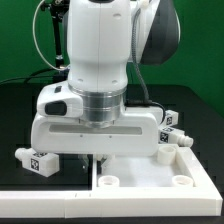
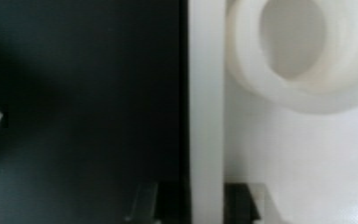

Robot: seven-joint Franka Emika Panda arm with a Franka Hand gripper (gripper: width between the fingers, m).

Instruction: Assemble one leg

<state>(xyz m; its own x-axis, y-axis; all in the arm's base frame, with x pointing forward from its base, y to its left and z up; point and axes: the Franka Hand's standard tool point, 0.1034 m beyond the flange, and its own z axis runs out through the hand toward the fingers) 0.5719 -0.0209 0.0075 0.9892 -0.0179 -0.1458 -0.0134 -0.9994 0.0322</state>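
The big white arm (image 1: 100, 50) bends low over the square panel (image 1: 148, 195) on the dark tabletop (image 1: 18, 110). I think it is lining up the panel first. Next it must lift away and reach for a leg. The claw (image 2: 197, 203) is narrow, with one fingertip on each side of the panel's rim. It squeezes the rim. The leg (image 1: 37, 160) lies loose near the panel, on the exterior view's left.

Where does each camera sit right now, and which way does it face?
Exterior view: off the arm, facing the wrist and the tool lowered at the panel; a tagged leg lies beside it.
Wrist view: on the wrist, looking down past the fingertips at the panel's rim and a hole.
Shared: tool and panel.
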